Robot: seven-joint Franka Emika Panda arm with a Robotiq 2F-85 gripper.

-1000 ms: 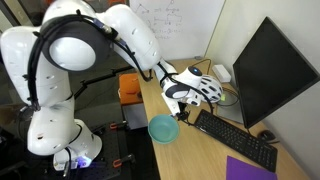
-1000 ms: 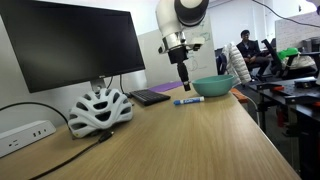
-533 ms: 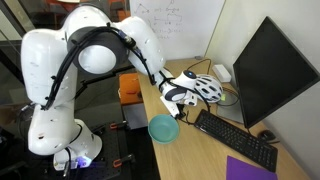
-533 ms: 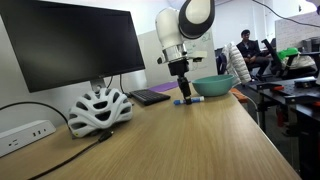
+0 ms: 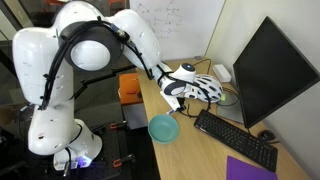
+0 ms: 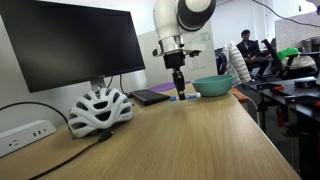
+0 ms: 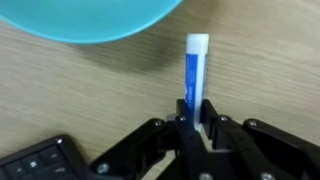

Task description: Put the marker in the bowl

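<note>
Pinching the marker (image 7: 196,65) near its middle in the claw (image 7: 196,112), just beside the bowl (image 7: 90,18) and down near the surface (image 7: 270,60). Risks a pivot or slip in the grip, or clipping the rim if carried low.

Light wooden desk (image 6: 190,140), dark monitor (image 6: 70,45), whiteboard (image 5: 180,25) on the wall — open office, seated person (image 6: 245,50) behind

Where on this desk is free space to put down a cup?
The wide bare wood of the desk between the helmet and the desk's edge is free. It is crowded around the bowl, keyboard and gripper holding the marker.
</note>
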